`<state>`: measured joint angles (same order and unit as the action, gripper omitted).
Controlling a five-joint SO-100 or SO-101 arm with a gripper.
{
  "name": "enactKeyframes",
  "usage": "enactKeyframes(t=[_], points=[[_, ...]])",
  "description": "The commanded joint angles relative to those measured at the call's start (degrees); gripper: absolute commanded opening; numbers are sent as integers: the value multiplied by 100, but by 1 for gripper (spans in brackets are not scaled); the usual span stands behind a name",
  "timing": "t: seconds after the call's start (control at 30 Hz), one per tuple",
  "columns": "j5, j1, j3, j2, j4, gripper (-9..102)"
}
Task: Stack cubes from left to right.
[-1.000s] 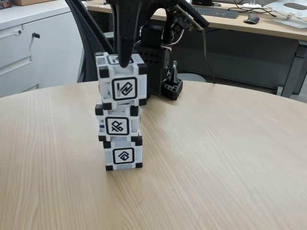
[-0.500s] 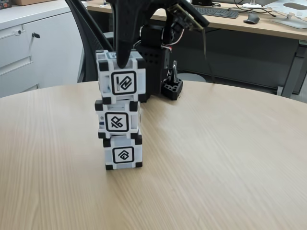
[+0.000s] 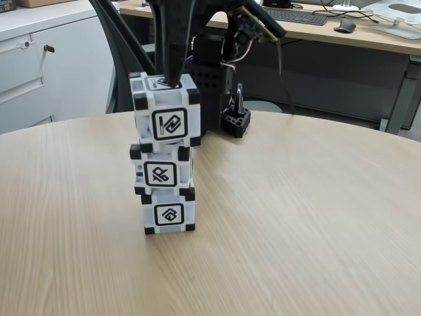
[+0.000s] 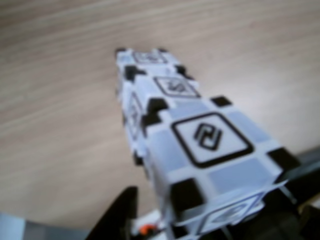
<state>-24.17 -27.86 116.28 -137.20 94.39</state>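
Three small white-grey plastic cubes with black corner blocks stood in one column on the pale wood-grain round table point(image 3: 296, 217), towards its far-left curved edge in the fixed view. The bottom cube point(image 3: 169, 212) sat flat on the laminate, its front glyph a black-framed square with a diamond-like mark. The middle cube point(image 3: 162, 172) rested on it, nudged slightly left, so the column looked a touch uneven. The top cube point(image 3: 167, 121) perched on that, corners hard and blocky, faces smooth and matte.

From above came the black plastic gripper point(image 3: 173, 82), one tapering finger point(image 3: 175, 46) touching the top cube's upper face. In the wrist view the column ran away in a blurred line, the top cube point(image 4: 210, 155) large and near, with one dark finger point(image 4: 120, 217) beside it at lower left and a dark part against its right edge. The gripper was open, not clamped on the cube but merely alongside it.

Just inside the far edge stood a small black perforated holder point(image 3: 235, 120).
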Motion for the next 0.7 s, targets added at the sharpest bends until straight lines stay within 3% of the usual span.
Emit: enactKeyframes(t=[0.0, 0.67], points=[[-62, 44, -35, -70, -70, 35], [-79, 44, -35, -9, -70, 35]])
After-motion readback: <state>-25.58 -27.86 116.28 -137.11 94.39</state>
